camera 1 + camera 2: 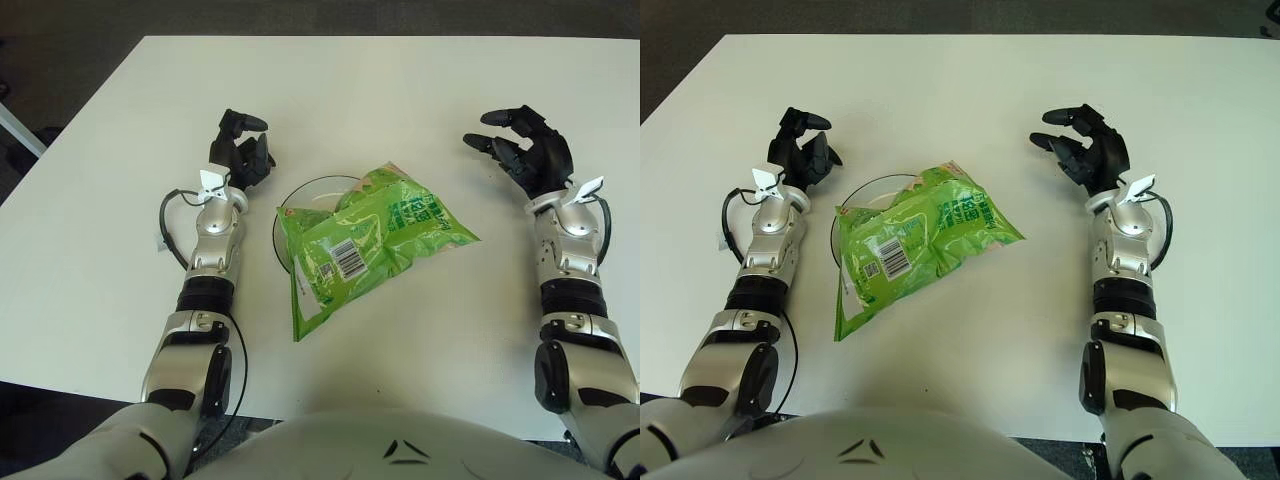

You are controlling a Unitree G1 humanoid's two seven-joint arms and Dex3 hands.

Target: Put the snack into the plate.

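The snack (370, 245) — a green foil bag w/ a barcode panel — lay across the plate (296, 197), covering most of it; only the far-left arc of the rim showed. The bag was bigger than the plate: its near-left corner hung off onto the tabletop (420, 90) toward the robot, and its right corner stuck out past the rim on the right. Long axis ran diagonally, near-left to far-right.

Left hand (240, 150) sat just left of the plate, slightly farther back, fingers curled in loosely and holding nothing. It was close to the rim but apart from the bag.

Right hand (520, 150) was well to the right of the bag, also a bit farther back, fingers spread and empty, palm facing roughly left toward the bag. A wide strip of bare tabletop lay between it and the bag's right corner.

Key relation: the bag lay between the two hands, nearer the left one. The far-left corner was the part closest to the left arm, while the right hand faced the bag's far-right end along its long axis.

Judged from this, the bag looked placed already — resting on the plate, though not fully inside the rim. Any further nudge would prob. fall to the left hand, being nearer.
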